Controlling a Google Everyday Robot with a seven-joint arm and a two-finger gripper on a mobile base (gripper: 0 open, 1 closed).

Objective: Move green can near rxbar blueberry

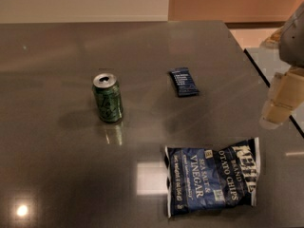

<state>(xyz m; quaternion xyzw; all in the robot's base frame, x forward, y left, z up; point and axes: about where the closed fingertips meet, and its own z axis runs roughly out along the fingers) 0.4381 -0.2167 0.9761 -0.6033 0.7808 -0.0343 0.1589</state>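
Observation:
The green can stands upright on the dark grey table, left of centre, with its silver top showing. The rxbar blueberry, a small flat dark blue wrapper, lies flat to the can's right and a little farther back, apart from it. My gripper hangs at the right edge of the view, pale cream, above the table's right side, well away from both the can and the bar. It holds nothing that I can see.
A large blue Kettle chip bag lies flat at the front right. The table's right edge runs diagonally beside the gripper, with a pale floor beyond. A wall lies behind the table's far edge.

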